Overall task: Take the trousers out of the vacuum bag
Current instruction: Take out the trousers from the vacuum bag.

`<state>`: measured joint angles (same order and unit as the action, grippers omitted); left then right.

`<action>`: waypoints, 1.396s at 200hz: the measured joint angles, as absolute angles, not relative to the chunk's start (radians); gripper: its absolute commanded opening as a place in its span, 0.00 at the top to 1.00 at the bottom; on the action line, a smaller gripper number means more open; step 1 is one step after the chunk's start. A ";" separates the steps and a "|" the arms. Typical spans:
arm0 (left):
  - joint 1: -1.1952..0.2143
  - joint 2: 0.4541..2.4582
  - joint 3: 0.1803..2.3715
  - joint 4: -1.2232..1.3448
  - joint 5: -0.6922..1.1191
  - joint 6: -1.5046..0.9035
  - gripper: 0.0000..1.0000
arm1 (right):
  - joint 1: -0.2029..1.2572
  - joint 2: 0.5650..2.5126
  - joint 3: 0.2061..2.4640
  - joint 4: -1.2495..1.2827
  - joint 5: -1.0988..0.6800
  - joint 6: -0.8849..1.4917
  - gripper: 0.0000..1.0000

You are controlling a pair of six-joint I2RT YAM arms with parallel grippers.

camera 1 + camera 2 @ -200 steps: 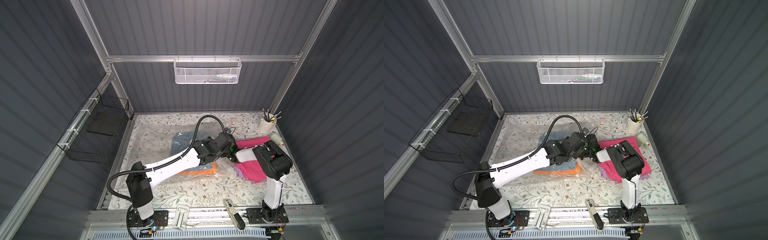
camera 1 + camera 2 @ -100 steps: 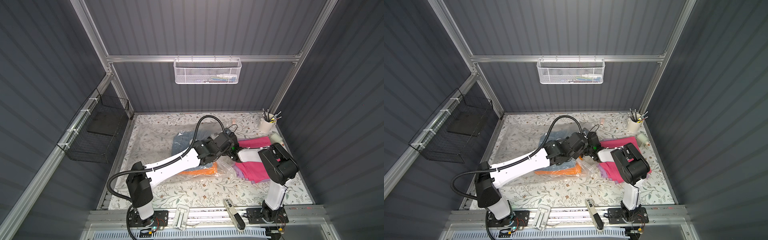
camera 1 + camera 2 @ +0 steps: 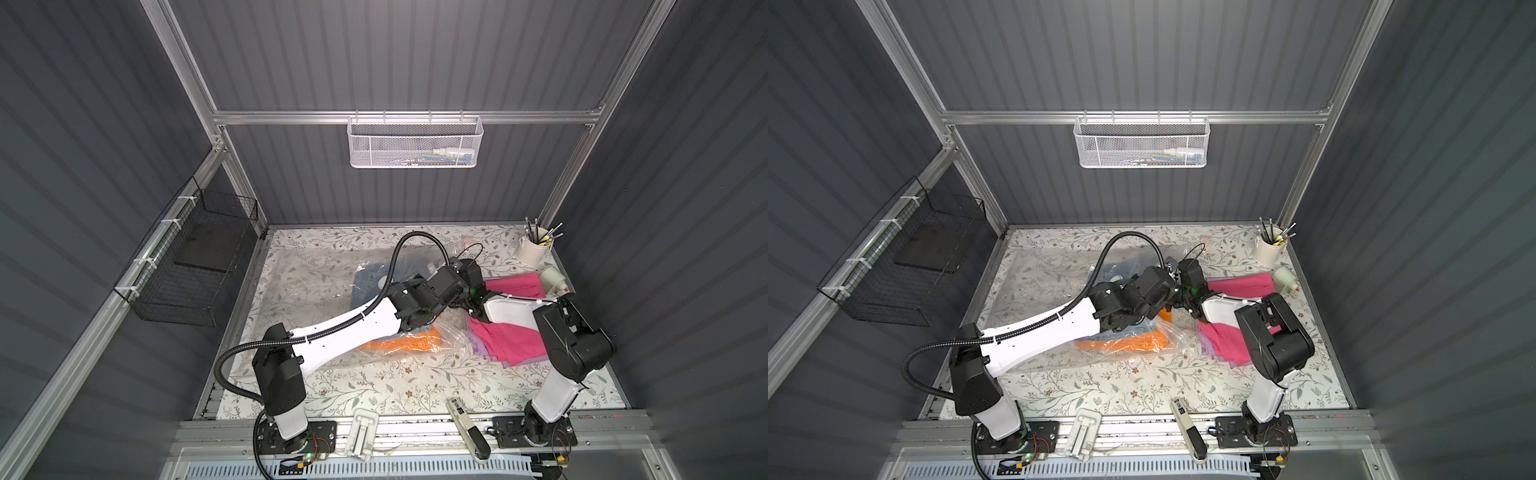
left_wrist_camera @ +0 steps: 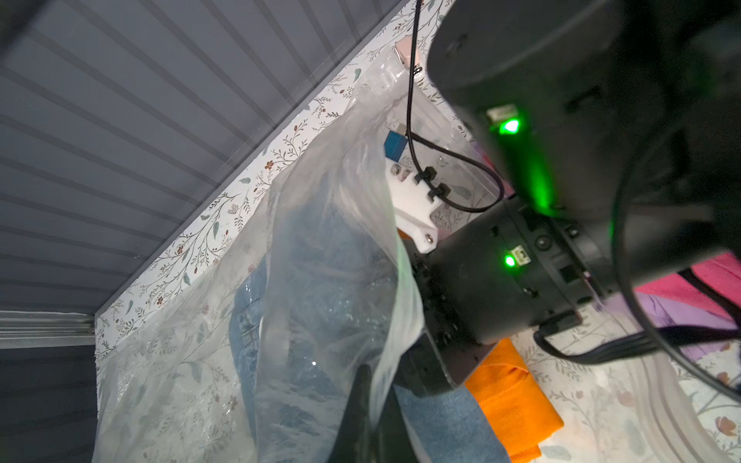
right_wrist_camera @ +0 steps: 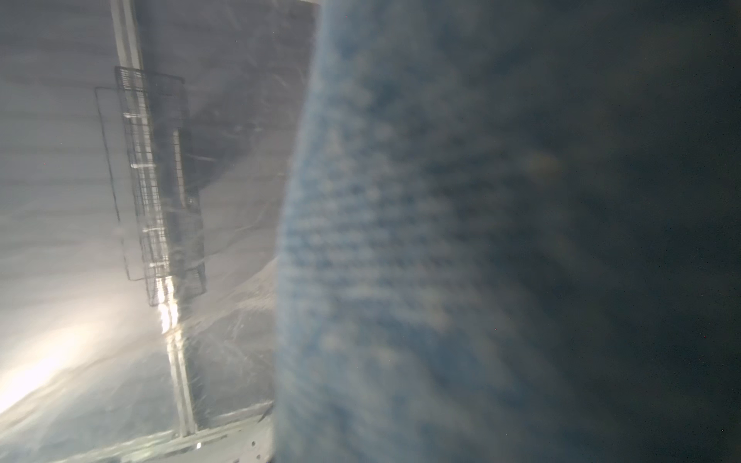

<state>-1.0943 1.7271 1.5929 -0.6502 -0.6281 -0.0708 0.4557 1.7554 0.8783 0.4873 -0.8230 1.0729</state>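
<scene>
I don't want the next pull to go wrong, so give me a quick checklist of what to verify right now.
1. Left jaws shut on the edge of the vacuum bag: ok.
2. Right jaws gripping the denim trousers: cannot tell, hidden inside the bag.
3. Pink trousers and lilac trousers outside the bag: ok.
4. Orange trousers out: not ok, under the plastic.

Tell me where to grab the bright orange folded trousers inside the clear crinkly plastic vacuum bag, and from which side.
Pinch the bright orange folded trousers at the folded end facing the vacuum bag's mouth, coming in low from the robot's right. They lie flat, film covers the top elsewhere, and the light blue denim trousers seem to overlap the inner part.
</scene>
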 measured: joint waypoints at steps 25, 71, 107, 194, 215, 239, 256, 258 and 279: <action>-1.095 1.727 1.593 -0.650 -0.630 -0.071 1.00 | 0.446 1.732 0.877 0.462 -0.823 1.065 1.00; -1.095 1.727 1.593 -0.651 -0.636 -0.071 1.00 | 0.427 1.675 0.849 0.432 -0.823 1.053 1.00; -1.094 1.727 1.593 -0.651 -0.637 -0.071 1.00 | 0.409 1.620 0.835 0.413 -0.827 1.049 1.00; -1.095 1.727 1.593 -0.659 -0.653 -0.074 1.00 | 0.350 1.488 0.776 0.327 -0.824 1.020 1.00; -1.095 1.727 1.593 -0.659 -0.656 -0.074 1.00 | 0.337 1.456 0.768 0.309 -0.823 1.014 1.00; -1.095 1.727 1.593 -0.662 -0.656 -0.075 1.00 | 0.321 1.419 0.760 0.292 -0.823 1.013 1.00; -1.094 1.727 1.593 -0.663 -0.656 -0.075 1.00 | 0.307 1.395 0.759 0.274 -0.823 1.013 1.00; -1.094 1.727 1.593 -0.663 -0.656 -0.075 1.00 | 0.305 1.393 0.759 0.271 -0.823 1.012 1.00; -1.094 1.727 1.592 -0.666 -0.656 -0.080 1.00 | 0.289 1.366 0.759 0.250 -0.822 1.008 1.00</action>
